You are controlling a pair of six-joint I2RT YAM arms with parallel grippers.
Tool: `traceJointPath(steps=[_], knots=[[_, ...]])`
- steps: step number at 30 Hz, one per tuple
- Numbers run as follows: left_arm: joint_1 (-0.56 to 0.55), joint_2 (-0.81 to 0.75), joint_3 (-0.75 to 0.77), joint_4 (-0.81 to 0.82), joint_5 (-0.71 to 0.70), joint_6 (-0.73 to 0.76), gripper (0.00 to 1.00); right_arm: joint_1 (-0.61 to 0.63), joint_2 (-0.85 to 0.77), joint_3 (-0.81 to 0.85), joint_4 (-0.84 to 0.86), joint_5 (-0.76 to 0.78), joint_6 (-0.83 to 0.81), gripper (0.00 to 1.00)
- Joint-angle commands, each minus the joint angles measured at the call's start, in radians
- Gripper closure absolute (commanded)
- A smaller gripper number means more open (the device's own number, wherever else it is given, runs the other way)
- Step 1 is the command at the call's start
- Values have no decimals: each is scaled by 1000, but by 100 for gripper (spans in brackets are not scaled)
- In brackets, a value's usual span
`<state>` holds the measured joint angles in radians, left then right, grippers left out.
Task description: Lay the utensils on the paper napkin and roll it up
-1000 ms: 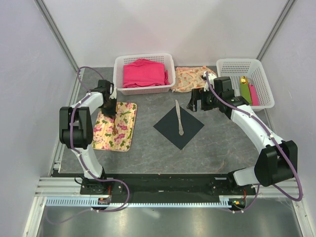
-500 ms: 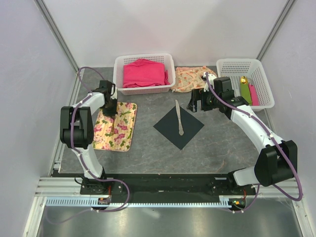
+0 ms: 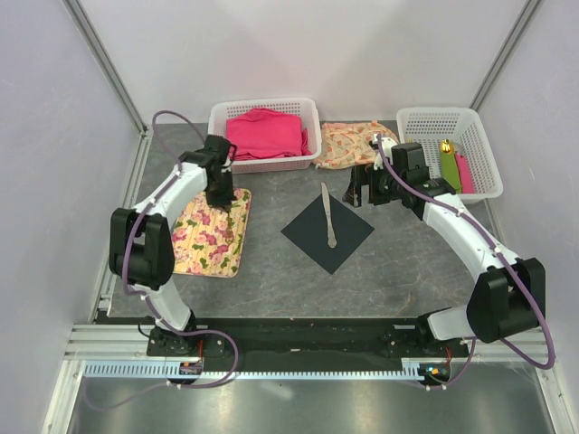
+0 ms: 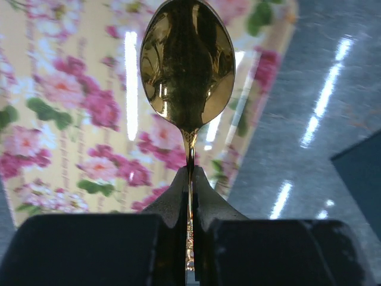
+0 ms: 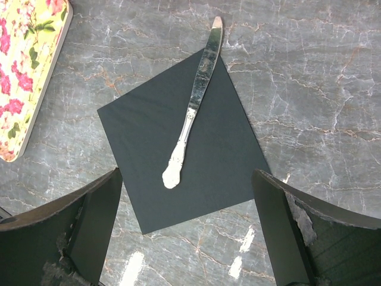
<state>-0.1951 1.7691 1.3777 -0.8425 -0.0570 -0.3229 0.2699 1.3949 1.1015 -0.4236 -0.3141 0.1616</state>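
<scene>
Left pincer (image 4: 189, 176): you have it clamped tight on the spoon's thin handle, one finger on each side.
Spoon (image 4: 187, 65): held by the neck, with the gold bowl pointing out past the fingertips. It sits over the right-hand part of the floral mat (image 3: 213, 237), near the mat's edge.
Left arm: you see it reaching over the mat's far right corner, close to the basket (image 3: 217, 136) holding the pink cloth (image 3: 264, 134).
Right pincer (image 3: 362, 188): your jaws stand wide apart with nothing between them. It hangs above the bench (image 3: 398, 262) just beyond the napkin's far right edge.
Napkin (image 3: 308, 233): black square, flat on the bench and turned like a diamond. It lies right of the mat and apart from it.
Knife (image 3: 327, 215): lying lengthwise on the napkin. Its handle end rests near the sheet's middle, and its blade tip pokes past the far corner onto the bench.
Right basket (image 3: 479, 154): far right of the bench, with coloured rolls inside.
Floral cloth (image 3: 348, 143): crumpled between the two baskets, behind your right pincer.
</scene>
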Motion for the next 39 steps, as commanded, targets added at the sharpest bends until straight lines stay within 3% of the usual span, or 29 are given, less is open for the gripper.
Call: traceJointPath(steps=[1, 5, 12, 23, 39], knots=[[-131, -65, 35, -83, -52, -218, 98, -6, -43, 0, 26, 20, 1, 2], [-245, -4, 119, -93, -33, -292, 98, -8, -34, 9, 19, 7, 4, 2], [-461, 232, 437, -115, -98, -409, 98, -27, -25, 14, 14, 33, -4, 2], [-567, 543, 790, -90, -130, -481, 98, -66, 16, 40, 13, -2, 7, 2], [-557, 619, 799, -61, -104, -516, 98, -78, 18, 23, 20, -36, 19, 2]])
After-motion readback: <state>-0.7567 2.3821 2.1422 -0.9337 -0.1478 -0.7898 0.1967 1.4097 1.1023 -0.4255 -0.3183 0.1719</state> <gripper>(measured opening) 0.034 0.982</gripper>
